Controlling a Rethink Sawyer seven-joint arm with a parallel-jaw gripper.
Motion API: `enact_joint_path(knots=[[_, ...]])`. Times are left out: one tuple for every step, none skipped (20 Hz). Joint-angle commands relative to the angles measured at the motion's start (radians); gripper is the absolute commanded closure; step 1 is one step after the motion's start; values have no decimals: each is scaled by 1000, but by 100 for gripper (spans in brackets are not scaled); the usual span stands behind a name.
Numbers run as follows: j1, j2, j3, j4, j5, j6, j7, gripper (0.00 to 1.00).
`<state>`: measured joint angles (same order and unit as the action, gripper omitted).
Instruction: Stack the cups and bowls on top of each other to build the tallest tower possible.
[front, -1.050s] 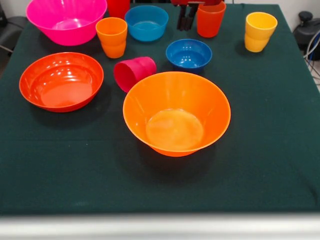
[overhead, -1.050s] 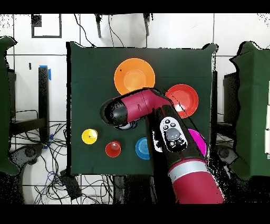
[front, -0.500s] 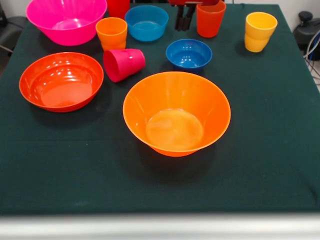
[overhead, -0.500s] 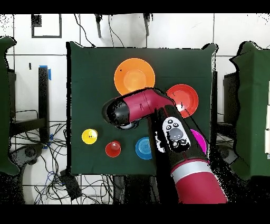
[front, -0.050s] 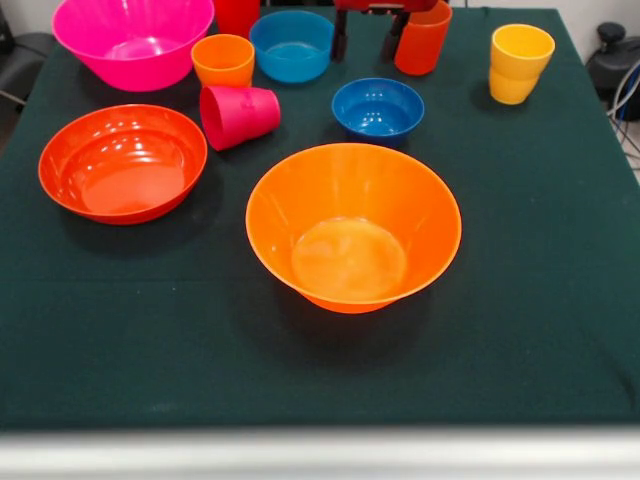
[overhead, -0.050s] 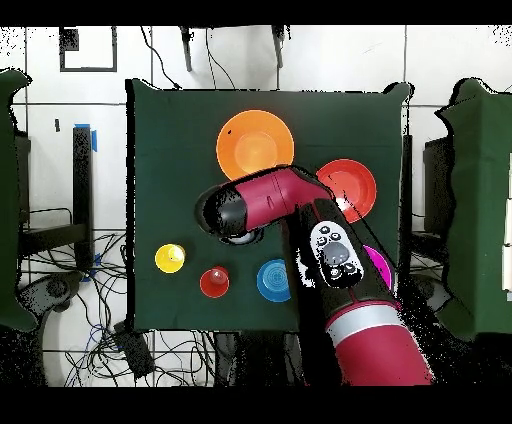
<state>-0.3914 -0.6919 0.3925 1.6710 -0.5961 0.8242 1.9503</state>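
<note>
A: What lay biggest on the table (front, -0.050s: 560, 300)?

B: The orange bowl (front, -0.050s: 353, 228), upright and nearest the camera, well in front of the gripper (front, -0.050s: 367, 40). The pink bowl (front, -0.050s: 133, 38) sat far off to one side of the gripper, the red bowl (front, -0.050s: 122, 162) in front of that.

A: And the gripper itself?

B: Only its tips showed at the top edge, spread apart and holding nothing.

A: How would those bowls have handled?

B: Light, stiff and glossy, I judged, so slippery. The rim looked the only place to pinch them.

A: Smaller things?

B: The light blue bowl (front, -0.050s: 292, 45) stood just beside the gripper, the dark blue bowl (front, -0.050s: 378, 107) just in front. The red cup (front, -0.050s: 421, 38) stood beside one finger. The yellow cup (front, -0.050s: 519, 62) stood farther that way. The orange cup (front, -0.050s: 224, 60) stood upright, touching the pink cup (front, -0.050s: 238, 115), which lay on its side.

A: The cups?

B: Tapered walls; a hold across the rim seemed safest. Nothing was stacked yet.
</note>
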Motion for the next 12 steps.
enact_joint_path(knots=[[-14,28,66,-16,-28,20,-177,0],[-23,28,68,-13,-19,23,-179,0],[-29,32,68,-14,-17,12,-173,0],[-34,41,66,-28,-22,16,-181,0],[-40,48,66,-36,-30,16,-189,0],[-49,56,66,-39,-37,11,-200,0],[-58,62,69,-41,-42,5,-209,0],[-68,69,70,-42,-49,2,-220,0],[-78,74,71,-45,-56,-1,-229,0],[-87,80,72,-47,-62,-4,-237,0],[-96,88,73,-53,-71,-6,-246,0],[-105,97,77,-63,-77,-5,-260,0]])
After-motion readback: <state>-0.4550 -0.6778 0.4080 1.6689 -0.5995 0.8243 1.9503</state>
